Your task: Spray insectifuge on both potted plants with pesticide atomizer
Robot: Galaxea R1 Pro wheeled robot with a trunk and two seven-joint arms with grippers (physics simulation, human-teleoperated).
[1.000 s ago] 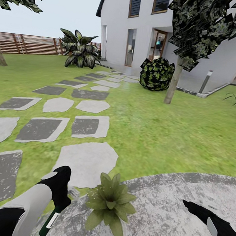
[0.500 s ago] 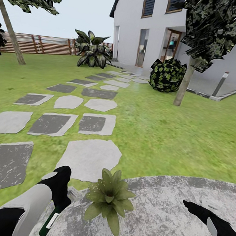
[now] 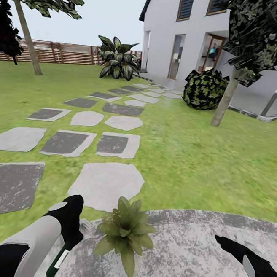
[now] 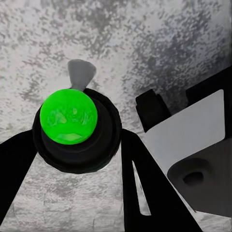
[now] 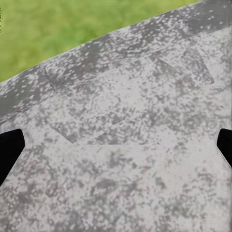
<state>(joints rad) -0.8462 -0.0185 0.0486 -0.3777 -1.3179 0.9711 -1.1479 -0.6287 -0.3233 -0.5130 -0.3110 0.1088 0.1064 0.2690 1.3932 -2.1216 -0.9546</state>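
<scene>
One potted plant, a low rosette of pointed green leaves, sits at the far edge of the round grey patio; its pot is hidden under the leaves. Just left of it my left gripper is shut on the pesticide atomizer, whose dark green body with a pale label hangs downward. The left wrist view looks at the atomizer end-on, as a green disc in a black ring between the black fingers. My right gripper is open over the patio, holding nothing.
Grey stepping slabs run across the lawn toward the white house. A dark bush, a tree trunk and a bollard lamp stand at the back right. A wooden fence closes the far left.
The whole picture has slid to the right, so the camera has turned left. Relative to me, the plant has drifted slightly left. Both arms keep their pose, with the atomizer still held.
</scene>
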